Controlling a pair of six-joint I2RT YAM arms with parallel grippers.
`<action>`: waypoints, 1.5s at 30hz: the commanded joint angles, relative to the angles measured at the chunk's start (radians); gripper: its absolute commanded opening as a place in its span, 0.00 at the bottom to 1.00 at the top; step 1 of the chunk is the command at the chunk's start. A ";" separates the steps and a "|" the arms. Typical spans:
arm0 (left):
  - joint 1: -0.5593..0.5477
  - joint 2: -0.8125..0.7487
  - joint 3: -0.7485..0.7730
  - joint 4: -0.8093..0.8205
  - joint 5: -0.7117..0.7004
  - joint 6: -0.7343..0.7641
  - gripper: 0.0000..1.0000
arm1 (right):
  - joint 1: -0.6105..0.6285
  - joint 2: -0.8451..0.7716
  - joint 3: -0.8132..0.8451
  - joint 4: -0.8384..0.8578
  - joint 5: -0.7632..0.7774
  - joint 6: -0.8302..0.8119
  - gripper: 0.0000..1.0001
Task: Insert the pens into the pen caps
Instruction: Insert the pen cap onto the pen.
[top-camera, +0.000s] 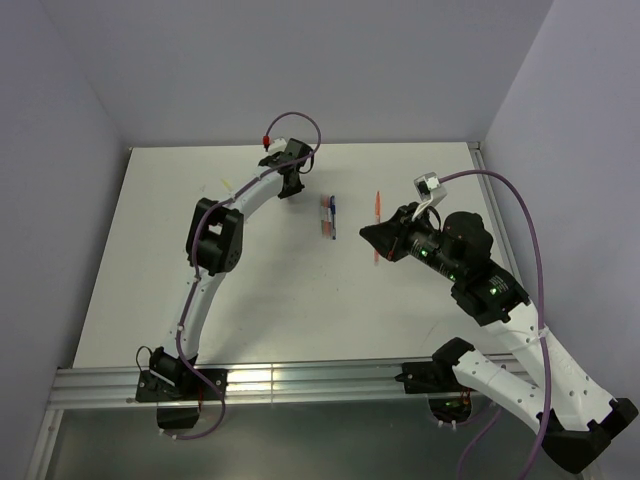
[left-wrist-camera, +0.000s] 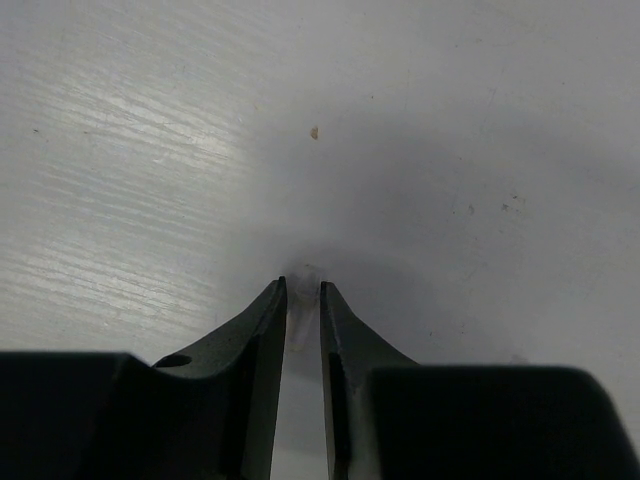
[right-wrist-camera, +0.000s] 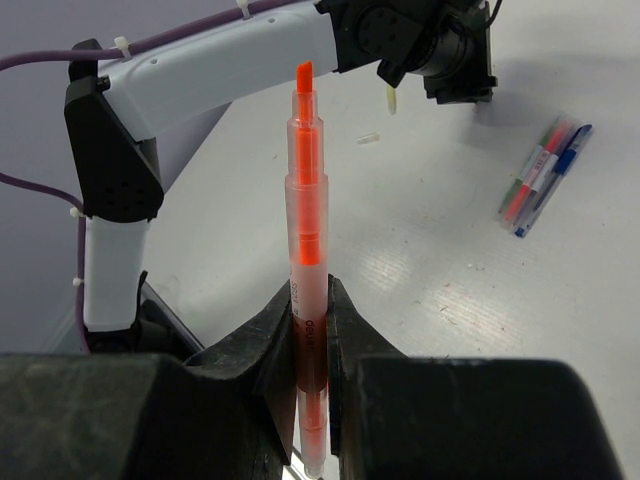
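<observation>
Bare table (top-camera: 280, 320) between left arm (top-camera: 215, 238) and pens (top-camera: 328, 217) passable; right arm (top-camera: 470, 270) flanks pens.

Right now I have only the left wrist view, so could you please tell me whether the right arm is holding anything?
Observer: Yes, the right gripper is shut on an orange pen, and the pen's tip is bare.
Operator: Thank you. Where are the other pens?
Observer: A small bundle of pens lies on the table, roughly between the two grippers.
Operator: And where does my arm stand?
Observer: The left gripper is close to the table's far edge, left of that bundle.
</observation>
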 joint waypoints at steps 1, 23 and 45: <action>0.003 0.051 -0.062 -0.063 0.066 0.025 0.25 | -0.007 -0.008 0.000 0.039 0.004 -0.012 0.00; -0.003 -0.051 -0.192 -0.023 0.120 0.032 0.00 | -0.007 0.041 0.023 0.032 0.025 -0.039 0.00; 0.262 -1.056 -1.103 1.229 1.014 -0.272 0.00 | -0.006 0.411 0.342 0.128 -0.168 0.039 0.00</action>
